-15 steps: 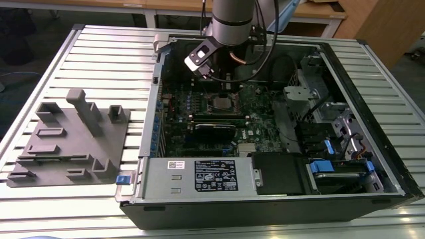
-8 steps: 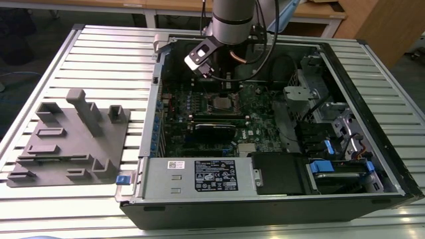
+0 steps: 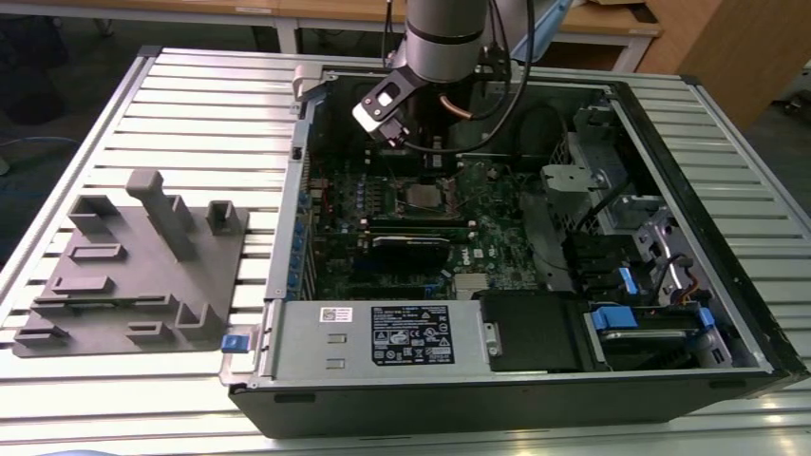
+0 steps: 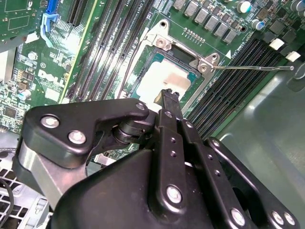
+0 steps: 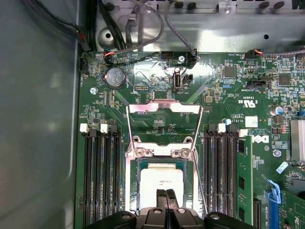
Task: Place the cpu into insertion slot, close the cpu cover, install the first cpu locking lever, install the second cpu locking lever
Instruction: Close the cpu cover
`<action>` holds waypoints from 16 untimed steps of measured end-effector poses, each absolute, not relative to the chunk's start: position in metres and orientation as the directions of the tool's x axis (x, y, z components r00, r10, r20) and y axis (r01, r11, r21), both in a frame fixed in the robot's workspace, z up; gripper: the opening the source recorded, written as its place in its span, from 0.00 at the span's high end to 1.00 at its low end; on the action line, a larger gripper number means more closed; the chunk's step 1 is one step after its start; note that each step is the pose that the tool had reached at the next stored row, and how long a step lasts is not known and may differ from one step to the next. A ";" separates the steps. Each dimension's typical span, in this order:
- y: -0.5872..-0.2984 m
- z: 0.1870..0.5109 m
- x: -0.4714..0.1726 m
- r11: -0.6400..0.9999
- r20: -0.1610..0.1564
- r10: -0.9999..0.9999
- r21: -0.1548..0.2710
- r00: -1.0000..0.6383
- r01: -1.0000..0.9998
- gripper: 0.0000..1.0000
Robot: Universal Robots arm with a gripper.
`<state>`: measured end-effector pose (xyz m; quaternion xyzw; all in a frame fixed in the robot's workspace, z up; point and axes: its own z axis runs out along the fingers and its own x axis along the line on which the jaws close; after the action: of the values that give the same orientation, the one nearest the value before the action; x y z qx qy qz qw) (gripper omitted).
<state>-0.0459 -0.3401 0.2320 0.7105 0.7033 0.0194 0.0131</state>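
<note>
Your pincer [image 5: 167,193] is closed, fingertip against fingertip, right over the cpu [image 5: 155,179], with nothing gripped between them.

In both wrist views you see the cpu lying flat in the insertion slot [image 5: 132,186], its pale metal face up; whether the tips actually touch it you cannot tell. The cpu cover [image 5: 164,107] stands open, swung away from the slot, with green board showing through its cut-out. Both locking levers are loose: thin wires run along either side of the cover [image 5: 127,129], and in the second wrist view one lever [image 4: 252,67] sticks out sideways across the memory slots. The faint print on the chip is too small to make out. In the exterior view the arm [image 3: 443,38] reaches into the open computer case [image 3: 507,399] on the slatted surface [image 3: 216,95]. The grey box [image 3: 317,347] at the near edge carries a black label [image 3: 412,334] with white print.
</note>
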 end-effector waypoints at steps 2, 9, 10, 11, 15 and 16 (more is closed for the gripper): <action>-0.340 0.232 -0.046 -0.010 0.009 1.000 0.046 0.010 0.999 0.89; -0.340 0.233 -0.046 -0.010 0.009 1.000 0.046 0.010 0.999 0.89; -0.340 0.233 -0.046 -0.010 0.009 1.000 0.046 0.010 0.999 0.89; -0.340 0.233 -0.046 -0.010 0.009 1.000 0.046 0.010 0.999 0.89; -0.340 0.236 -0.046 -0.010 0.009 1.000 0.046 0.010 0.999 0.89; -0.340 0.237 -0.046 -0.010 0.009 1.000 0.046 0.010 0.999 0.89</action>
<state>-0.0459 -0.3401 0.2370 0.7105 0.7033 0.0194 0.0131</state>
